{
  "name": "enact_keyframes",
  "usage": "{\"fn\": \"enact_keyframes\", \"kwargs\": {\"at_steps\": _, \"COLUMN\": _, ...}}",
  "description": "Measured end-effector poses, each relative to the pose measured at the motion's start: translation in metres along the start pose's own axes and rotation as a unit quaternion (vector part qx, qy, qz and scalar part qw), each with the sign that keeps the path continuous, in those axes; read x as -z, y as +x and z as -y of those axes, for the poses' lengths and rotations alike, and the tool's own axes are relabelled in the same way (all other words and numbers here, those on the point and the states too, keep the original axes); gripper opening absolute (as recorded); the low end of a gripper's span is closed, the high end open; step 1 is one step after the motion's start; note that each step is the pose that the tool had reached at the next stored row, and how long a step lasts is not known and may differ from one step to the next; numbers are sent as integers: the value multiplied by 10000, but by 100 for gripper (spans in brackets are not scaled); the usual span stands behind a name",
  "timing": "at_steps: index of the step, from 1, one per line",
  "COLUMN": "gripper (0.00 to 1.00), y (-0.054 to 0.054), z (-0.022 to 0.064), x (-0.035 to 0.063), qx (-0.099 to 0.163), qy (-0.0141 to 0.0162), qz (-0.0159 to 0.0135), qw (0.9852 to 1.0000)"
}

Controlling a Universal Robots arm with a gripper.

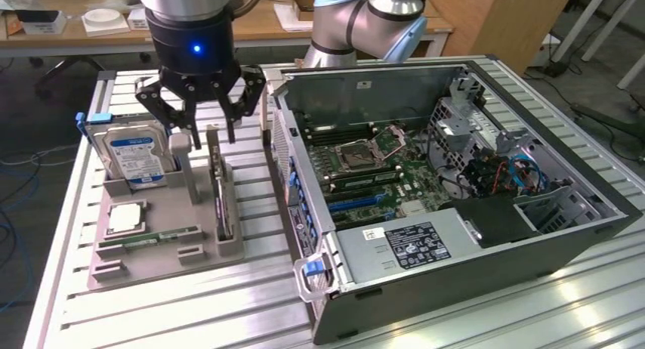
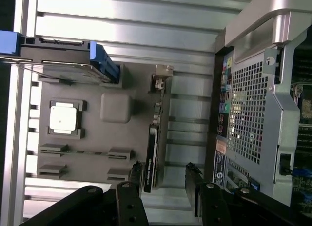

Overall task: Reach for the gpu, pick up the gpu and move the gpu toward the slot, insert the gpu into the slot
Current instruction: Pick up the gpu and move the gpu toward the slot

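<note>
Gpu [image 1: 220,194] stands on edge in a grey holder [image 1: 151,252]. The slatted tabletop [image 1: 181,311] carries the holder beside an open computer case [image 1: 564,236]. The hard drive [image 1: 136,156] has a blue label, its text illegible. The gripper [image 1: 210,140] is spread, straddling one end of the card without gripping it. The blue slot [image 1: 355,200] lies on the motherboard inside the case.

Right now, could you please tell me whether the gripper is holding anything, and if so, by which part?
Nothing is held. The gripper is open above the gpu, which stands on edge in the grey holder, not gripped.
</note>
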State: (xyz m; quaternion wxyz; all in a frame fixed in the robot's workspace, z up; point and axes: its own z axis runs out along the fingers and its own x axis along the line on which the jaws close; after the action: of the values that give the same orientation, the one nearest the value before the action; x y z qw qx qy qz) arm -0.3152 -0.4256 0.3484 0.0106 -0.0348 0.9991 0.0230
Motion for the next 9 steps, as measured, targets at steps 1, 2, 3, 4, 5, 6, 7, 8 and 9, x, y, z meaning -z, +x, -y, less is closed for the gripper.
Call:
{"fn": "enact_keyframes", "kwargs": {"at_steps": 1, "gripper": 48, "y": 0, "z": 2, "x": -15, "qx": 4, "qy": 1, "qz": 1, "qw": 10000}}
{"fn": "enact_keyframes", "kwargs": {"at_steps": 2, "gripper": 48, "y": 0, "z": 3, "x": -25, "qx": 9, "qy": 9, "qz": 0, "qw": 10000}}
{"fn": "enact_keyframes", "kwargs": {"at_steps": 3, "gripper": 48, "y": 0, "z": 3, "x": -29, "qx": 14, "qy": 28, "qz": 3, "qw": 10000}}
{"fn": "enact_keyframes", "kwargs": {"at_steps": 4, "gripper": 48, "y": 1, "z": 4, "x": -34, "qx": 17, "qy": 42, "qz": 20, "qw": 10000}}
{"fn": "enact_keyframes", "kwargs": {"at_steps": 5, "gripper": 48, "y": 1, "z": 6, "x": -38, "qx": 24, "qy": 54, "qz": 33, "qw": 10000}}
{"fn": "enact_keyframes", "kwargs": {"at_steps": 6, "gripper": 48, "y": 3, "z": 9, "x": -49, "qx": 29, "qy": 62, "qz": 43, "qw": 10000}}
{"fn": "enact_keyframes", "kwargs": {"at_steps": 7, "gripper": 48, "y": 8, "z": 10, "x": -65, "qx": 29, "qy": 63, "qz": 43, "qw": 10000}}
{"fn": "enact_keyframes", "kwargs": {"at_steps": 8, "gripper": 48, "y": 8, "z": 15, "x": -83, "qx": 30, "qy": 63, "qz": 43, "qw": 10000}}
{"fn": "enact_keyframes", "kwargs": {"at_steps": 9, "gripper": 48, "y": 10, "z": 21, "x": -101, "qx": 30, "qy": 63, "qz": 43, "qw": 10000}}
